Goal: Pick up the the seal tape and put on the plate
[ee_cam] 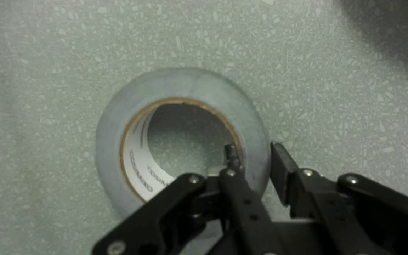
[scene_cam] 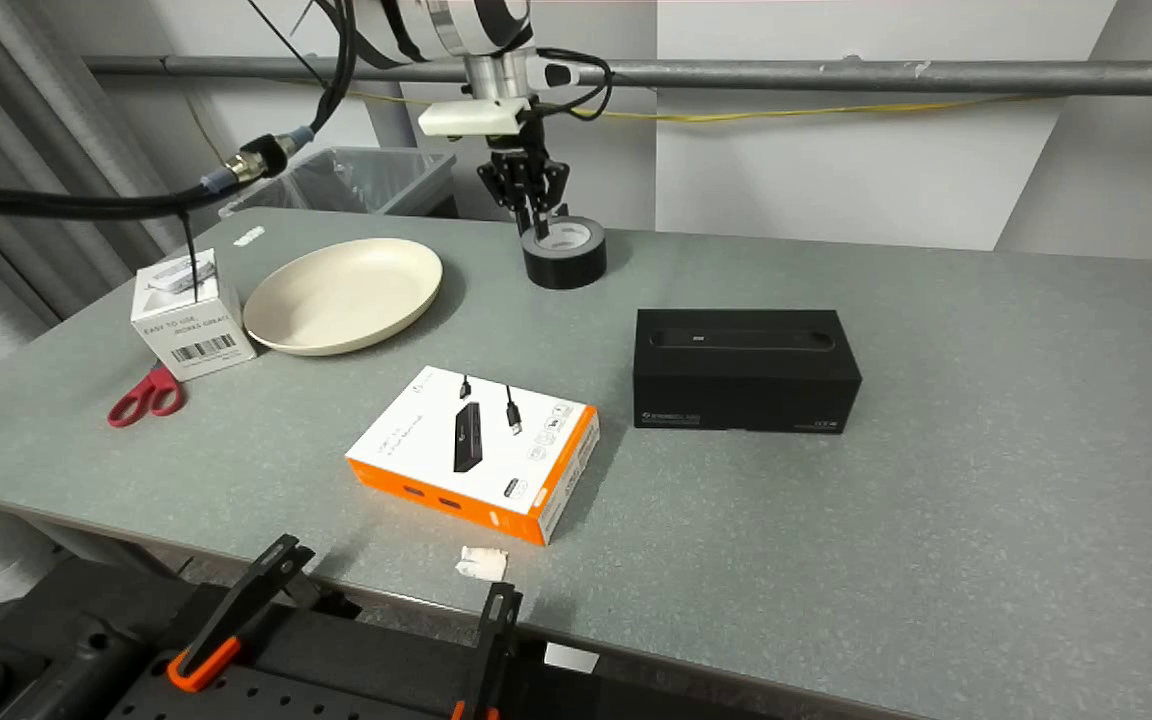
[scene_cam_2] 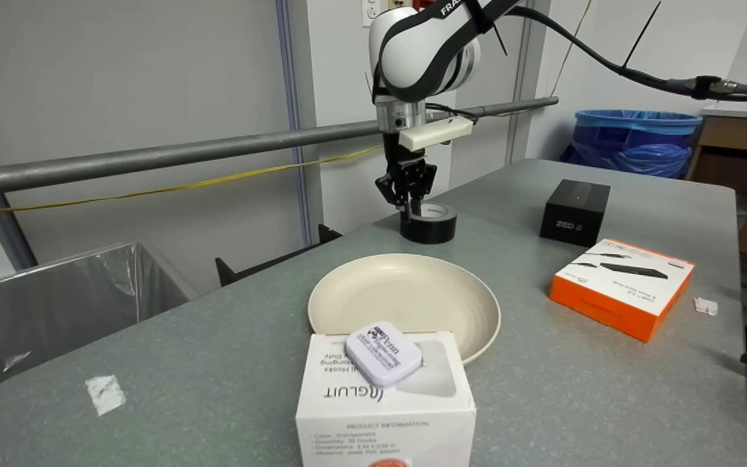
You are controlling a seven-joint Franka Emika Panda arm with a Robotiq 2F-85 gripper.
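Black duct tape (scene_cam: 565, 268) sits flat on the grey counter (scene_cam: 986, 480), near the cream plate (scene_cam_2: 406, 292) but apart from it. I have its wall pinched in my hand (ee_cam: 256, 153), one finger inside the core, the other against the outside. In an exterior view a white Penn case (scene_cam_2: 383, 353) lies on the hooks box (scene_cam_2: 386, 421), just beside the plate; the black ZED box (scene_cam_2: 574, 214) stands well apart.

Robotics lab, robot arm (scene_cam_2: 406, 65), Penn Engineering case (scene_cam_2: 383, 357), ZED box (scene_cam_2: 574, 214)
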